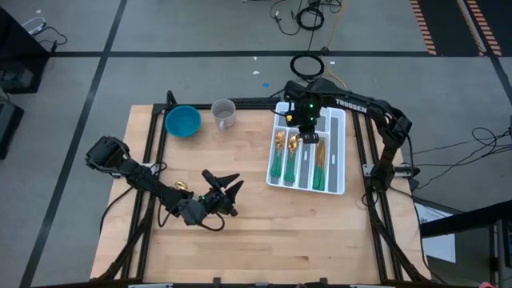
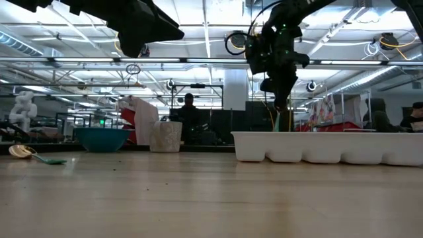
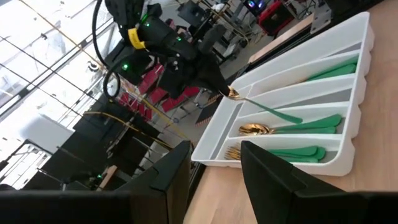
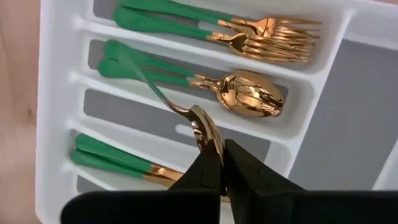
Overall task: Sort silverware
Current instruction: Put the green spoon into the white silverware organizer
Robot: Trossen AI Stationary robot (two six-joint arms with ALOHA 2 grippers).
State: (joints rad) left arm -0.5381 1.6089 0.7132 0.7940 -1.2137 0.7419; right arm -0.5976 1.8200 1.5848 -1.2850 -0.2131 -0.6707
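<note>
Overhead, the right pincer (image 4: 217, 163) is clamped shut on a gold-headed, green-handled spoon (image 4: 186, 115) above the white plastic divided tray (image 1: 339, 164) holding sorted silverware (image 1: 298, 157). Meanwhile the left pincer (image 1: 228, 192) hovers over the wooden desk (image 1: 320, 232), fingers parted and empty.

The right hand (image 4: 221, 163) hangs over a white divided tray (image 4: 59, 93), its two dark fingers (image 4: 205, 171) pinched together on the gold bowl of a spoon (image 4: 202, 130) — the spoon's slim green handle slants away from the fingers, across a divider, toward the spoon compartment. That compartment holds nested spoons (image 4: 245, 93) with gold bowls and green handles. The compartment beside it holds several forks (image 4: 267, 34), their gold tines stacked together. On the other side of the held spoon, green handles with gold necks (image 4: 115, 160) lie in another compartment — their heads are hidden behind the fingers. A strip of wooden table (image 4: 18, 112) shows beside the tray.
</note>
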